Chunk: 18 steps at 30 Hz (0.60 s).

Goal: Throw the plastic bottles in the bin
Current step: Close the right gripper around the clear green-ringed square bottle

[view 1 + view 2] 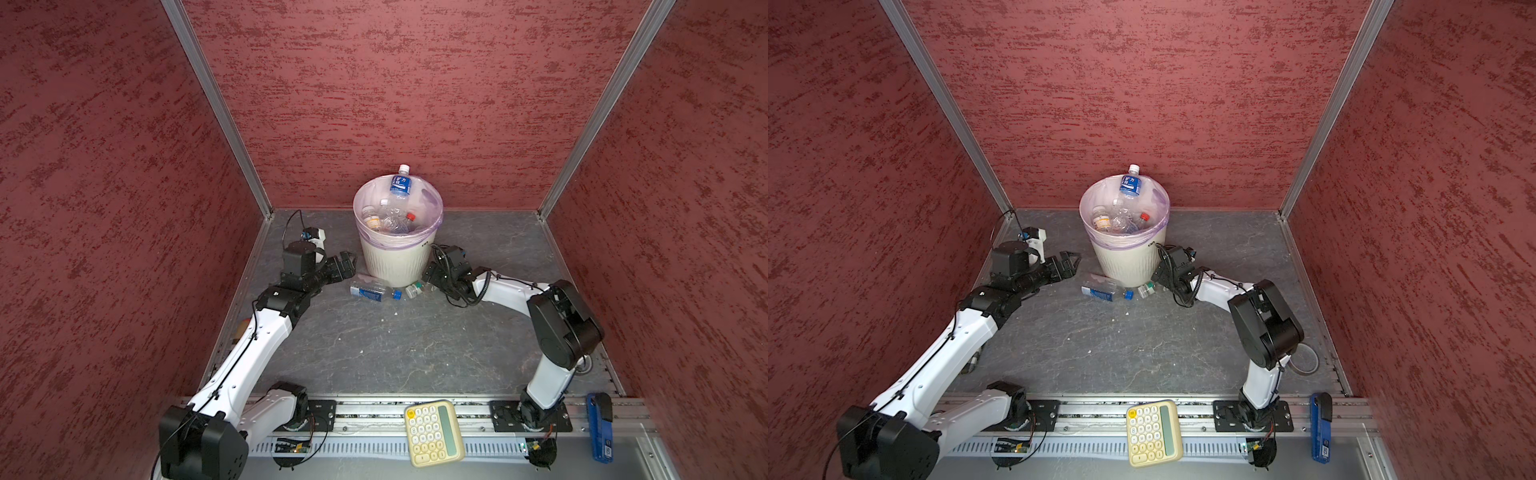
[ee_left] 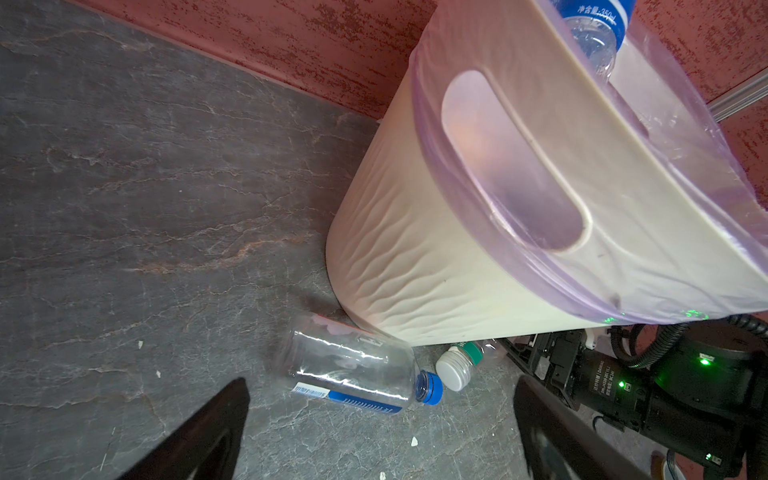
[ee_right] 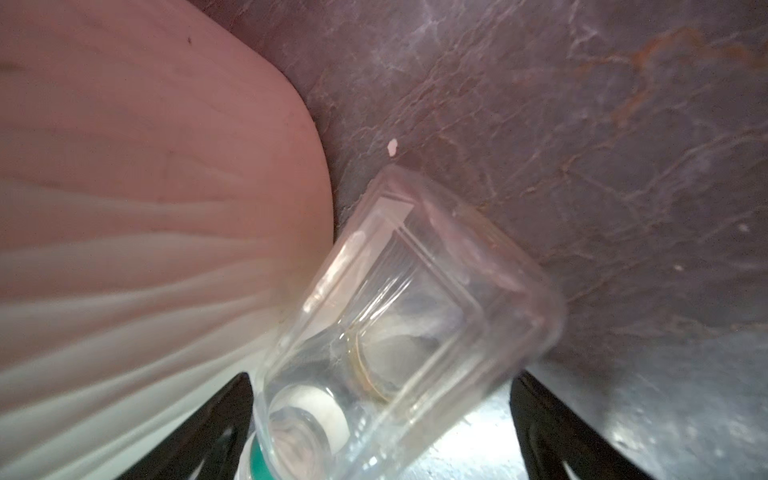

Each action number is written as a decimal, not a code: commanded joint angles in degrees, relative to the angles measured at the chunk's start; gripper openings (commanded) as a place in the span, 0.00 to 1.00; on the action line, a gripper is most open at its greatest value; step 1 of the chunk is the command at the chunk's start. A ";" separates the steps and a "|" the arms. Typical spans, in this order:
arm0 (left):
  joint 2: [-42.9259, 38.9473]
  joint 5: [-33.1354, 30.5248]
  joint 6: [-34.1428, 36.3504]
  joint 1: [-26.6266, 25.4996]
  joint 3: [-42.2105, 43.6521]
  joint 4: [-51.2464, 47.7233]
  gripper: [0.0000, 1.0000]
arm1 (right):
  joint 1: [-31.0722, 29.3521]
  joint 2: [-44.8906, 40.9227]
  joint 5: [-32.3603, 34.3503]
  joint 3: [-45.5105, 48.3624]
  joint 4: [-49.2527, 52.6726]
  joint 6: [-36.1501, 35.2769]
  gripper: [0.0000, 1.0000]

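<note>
The cream ribbed bin [image 1: 395, 257] [image 1: 1125, 262] [image 2: 415, 257] with its lilac liner stands at the back wall and holds several plastic bottles; a blue-labelled one [image 1: 400, 183] [image 1: 1130, 183] sticks up over the rim. A clear bottle with blue label and cap [image 1: 374, 291] [image 1: 1105, 289] [image 2: 353, 370] lies on the floor at the bin's foot. My left gripper [image 1: 348, 266] [image 1: 1070, 262] [image 2: 382, 436] hangs open just left of it. A small white-capped, green-banded bottle [image 1: 414, 289] [image 1: 1146, 289] [image 2: 455, 368] [image 3: 407, 311] lies between the wide-open fingers of my right gripper [image 1: 429, 279] [image 1: 1158, 276] [image 3: 382, 436].
Red textured walls close in the grey slate floor [image 1: 395, 353] on three sides. A yellow calculator [image 1: 432, 432] and a blue device [image 1: 600, 428] lie on the front rail. A grey ring [image 1: 1306, 361] sits to the right of the right arm.
</note>
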State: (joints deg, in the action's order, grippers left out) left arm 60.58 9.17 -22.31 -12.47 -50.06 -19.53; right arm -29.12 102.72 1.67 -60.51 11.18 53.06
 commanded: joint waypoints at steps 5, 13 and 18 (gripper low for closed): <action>-0.46 1.31 -0.24 0.34 0.04 0.89 0.99 | 0.57 -0.09 2.89 1.71 2.41 -1.21 0.97; -0.85 1.82 -0.68 0.17 1.73 0.54 1.00 | 0.93 -8.03 6.21 6.71 6.16 -6.28 0.96; -1.07 2.30 -1.59 -0.94 4.30 1.45 0.99 | 0.93 -10.64 7.04 7.81 9.02 -9.48 0.96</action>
State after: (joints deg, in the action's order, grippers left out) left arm 60.36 10.50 -23.18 -12.82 -47.05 -19.16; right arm -28.64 93.73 5.91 -53.36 17.43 46.02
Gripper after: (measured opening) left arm 0.994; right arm 0.962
